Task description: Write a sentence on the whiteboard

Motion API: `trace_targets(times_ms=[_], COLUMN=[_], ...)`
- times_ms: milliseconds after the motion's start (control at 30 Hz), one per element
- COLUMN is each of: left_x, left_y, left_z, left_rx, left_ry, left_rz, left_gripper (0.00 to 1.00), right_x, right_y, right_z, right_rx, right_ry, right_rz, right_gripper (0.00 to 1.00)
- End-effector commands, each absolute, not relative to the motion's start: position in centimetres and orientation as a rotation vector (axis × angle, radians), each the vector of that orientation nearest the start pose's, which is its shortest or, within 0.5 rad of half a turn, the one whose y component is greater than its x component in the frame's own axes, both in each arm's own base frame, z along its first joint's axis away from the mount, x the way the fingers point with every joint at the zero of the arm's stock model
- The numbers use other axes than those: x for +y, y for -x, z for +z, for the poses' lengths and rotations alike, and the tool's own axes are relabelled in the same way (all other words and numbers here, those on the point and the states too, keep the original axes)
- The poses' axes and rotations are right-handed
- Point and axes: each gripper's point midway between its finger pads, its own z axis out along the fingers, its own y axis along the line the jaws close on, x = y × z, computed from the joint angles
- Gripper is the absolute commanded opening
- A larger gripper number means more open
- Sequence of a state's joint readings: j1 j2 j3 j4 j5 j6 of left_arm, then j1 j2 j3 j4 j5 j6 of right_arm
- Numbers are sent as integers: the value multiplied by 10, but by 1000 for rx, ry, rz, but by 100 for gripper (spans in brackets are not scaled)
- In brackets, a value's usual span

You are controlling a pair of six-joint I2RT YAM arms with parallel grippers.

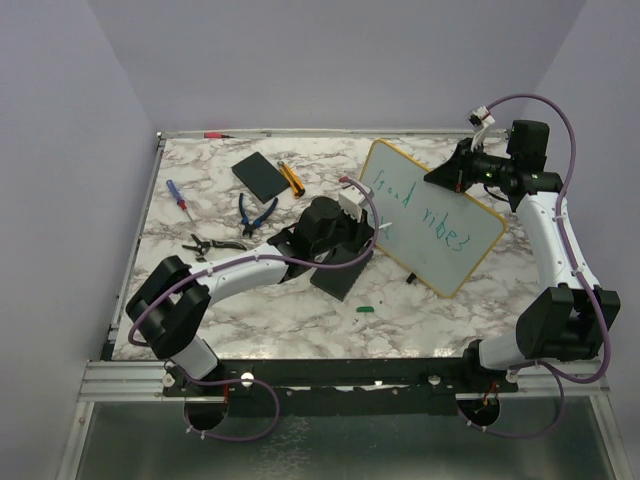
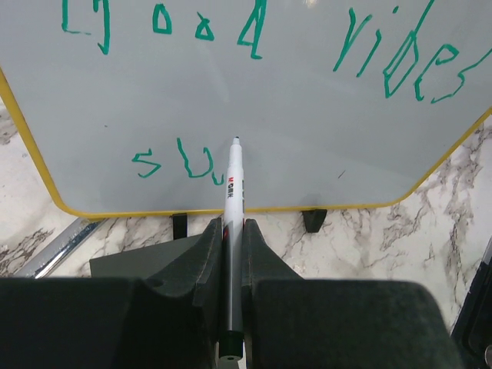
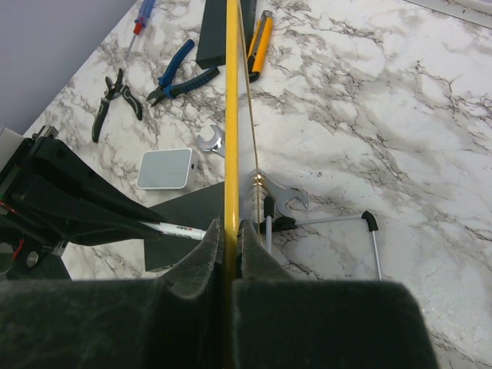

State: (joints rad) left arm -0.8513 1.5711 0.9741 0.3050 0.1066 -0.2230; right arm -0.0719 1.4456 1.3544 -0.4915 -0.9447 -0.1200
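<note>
The whiteboard (image 1: 440,235), yellow-rimmed, stands tilted on its stand at the right of the table. Green lettering (image 1: 415,203) reads "good vibes" on the first line. In the left wrist view the second line (image 2: 175,164) reads "su". My left gripper (image 2: 232,227) is shut on a white marker (image 2: 234,184); its green tip rests at the board (image 2: 292,108), just right of the "su". My right gripper (image 3: 231,231) is shut on the board's yellow rim (image 3: 231,115), seen edge-on. In the top view the right gripper (image 1: 442,175) holds the upper edge and the left gripper (image 1: 352,215) is at the board's left end.
Behind the left arm lie a black slab (image 1: 262,175), an orange knife (image 1: 291,177), blue pliers (image 1: 256,212), a screwdriver (image 1: 178,196) and black pliers (image 1: 212,243). A green cap (image 1: 366,309) lies near the front. A pale pad (image 3: 164,168), a wrench (image 3: 288,198) and the stand's wire leg (image 3: 338,221) show beside the board.
</note>
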Motion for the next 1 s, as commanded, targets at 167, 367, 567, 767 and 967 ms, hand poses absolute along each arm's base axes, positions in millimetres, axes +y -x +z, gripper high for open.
trace_targets(times_ms=[167,367,567,767,967], left_x=[-399,-400,-402,-410,-412], left_y=[-304,-307,-308,-303,-297], left_z=[188,185,180,176,168], left_rx=[1793,1803,1814,1808,1818], left_ry=[-692,-684,-686,-727,-754], left_rz=[-849,-840,-840,-854,-850], left_gripper=[0,0,0,0,0], right_x=[122,122,122,122,122], right_y=[-358,-358,-359,-359,-359], right_z=[263,262,262,262,262], right_rx=[1978,1978,1978,1979,1980], right_ry=[570,570,570,569,569], right_rz=[975,976,976,977,977], right_gripper=[1,1,1,1,1])
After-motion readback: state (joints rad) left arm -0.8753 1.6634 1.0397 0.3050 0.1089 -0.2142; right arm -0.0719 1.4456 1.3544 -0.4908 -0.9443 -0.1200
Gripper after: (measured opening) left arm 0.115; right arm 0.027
